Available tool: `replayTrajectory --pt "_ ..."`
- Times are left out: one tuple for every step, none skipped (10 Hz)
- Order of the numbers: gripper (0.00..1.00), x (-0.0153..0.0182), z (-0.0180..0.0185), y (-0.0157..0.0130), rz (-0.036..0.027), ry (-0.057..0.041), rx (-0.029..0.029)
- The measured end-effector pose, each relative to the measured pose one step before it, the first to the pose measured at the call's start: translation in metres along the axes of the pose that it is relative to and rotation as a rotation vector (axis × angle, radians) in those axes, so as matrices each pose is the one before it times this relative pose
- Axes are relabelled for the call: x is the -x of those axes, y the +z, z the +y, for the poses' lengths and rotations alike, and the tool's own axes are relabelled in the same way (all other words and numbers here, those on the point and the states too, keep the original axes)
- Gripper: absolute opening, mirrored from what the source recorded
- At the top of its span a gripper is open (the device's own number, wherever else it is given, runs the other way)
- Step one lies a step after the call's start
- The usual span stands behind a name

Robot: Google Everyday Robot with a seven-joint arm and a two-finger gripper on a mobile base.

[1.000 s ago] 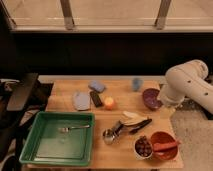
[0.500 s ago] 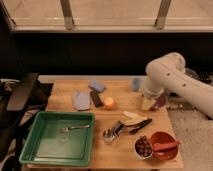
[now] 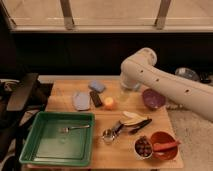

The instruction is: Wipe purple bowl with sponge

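Note:
The purple bowl (image 3: 152, 98) stands at the right of the wooden table (image 3: 125, 155), uncovered and upright. The light-blue sponge (image 3: 96, 86) lies at the back centre of the table, left of my arm. My white arm (image 3: 165, 82) reaches in from the right, above the bowl. My gripper (image 3: 124, 92) hangs below the arm's bent end, over the back centre of the table. It is between the sponge and the purple bowl and touches neither. The small blue cup is hidden behind the arm.
A flat grey-blue cloth (image 3: 80, 100), a dark block (image 3: 96, 98) and an orange ball (image 3: 108, 102) lie near the sponge. A green tray (image 3: 35, 150) holds a fork (image 3: 75, 128). A banana (image 3: 132, 118), utensils (image 3: 115, 132), an orange-red bowl (image 3: 162, 145) and a dark-fruit bowl (image 3: 144, 147) sit in front.
My arm has swung left from the table's right edge to the back centre. The purple bowl, covered half a second ago, shows again.

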Motion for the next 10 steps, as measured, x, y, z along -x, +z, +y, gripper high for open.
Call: replayTrajectory --pt "0.65 -0.00094 -0.0002 -0.00016 0.00148 0.0002 -0.00119" --pt "0.65 -0.00162 0.0 -0.00019 0.00146 0.00175 -0.00081" --pt "0.65 0.00146 0.00019 0.00013 -0.0023 -0.00043 0.00175" --pt "0.65 0.00017 -0.00086 0.00146 -0.00316 0.00502 0.00492" --pt "0.65 -0.00023 -0.00156 0.00337 -0.01326 0.01143 0.01694" --pt "0.65 0.00288 -0.00376 0.0083 -0.01066 0.00626 0.01613" --pt "0.65 0.01153 -0.00578 0.01784 -0.02386 0.00319 0.02294" --pt "0.65 0.0074 -0.00452 0.01113 -0.01159 0.00103 0.00994" --pt "0.65 0.00937 -0.00577 0.01474 -0.01157 0.00202 0.01094" --pt "0.65 0.00766 -0.00626 0.01015 -0.01217 0.0026 0.00418"
